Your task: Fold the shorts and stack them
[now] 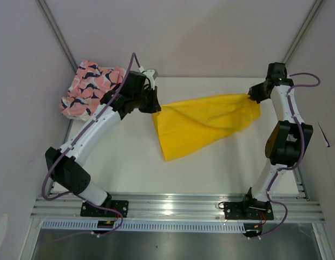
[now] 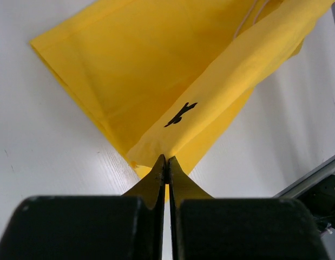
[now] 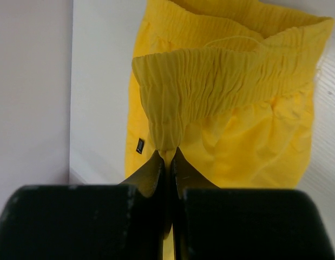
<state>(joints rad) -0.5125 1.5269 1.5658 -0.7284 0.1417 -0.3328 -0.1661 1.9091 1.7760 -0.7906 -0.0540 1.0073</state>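
The yellow shorts (image 1: 202, 123) hang stretched between both arms above the white table. My left gripper (image 1: 154, 106) is shut on a leg hem at their left end; in the left wrist view the cloth (image 2: 156, 81) fans out from the pinched fingertips (image 2: 166, 161). My right gripper (image 1: 253, 96) is shut on the elastic waistband (image 3: 221, 81) at their right end, seen pinched at the tips (image 3: 168, 154). A lower corner of the shorts droops toward the table. The pink whale-print shorts (image 1: 90, 86) lie bunched at the back left corner, behind the left arm.
Grey walls close in on the left, back and right. The table's (image 1: 124, 162) near edge meets a metal rail (image 1: 178, 206) where both arm bases are bolted.
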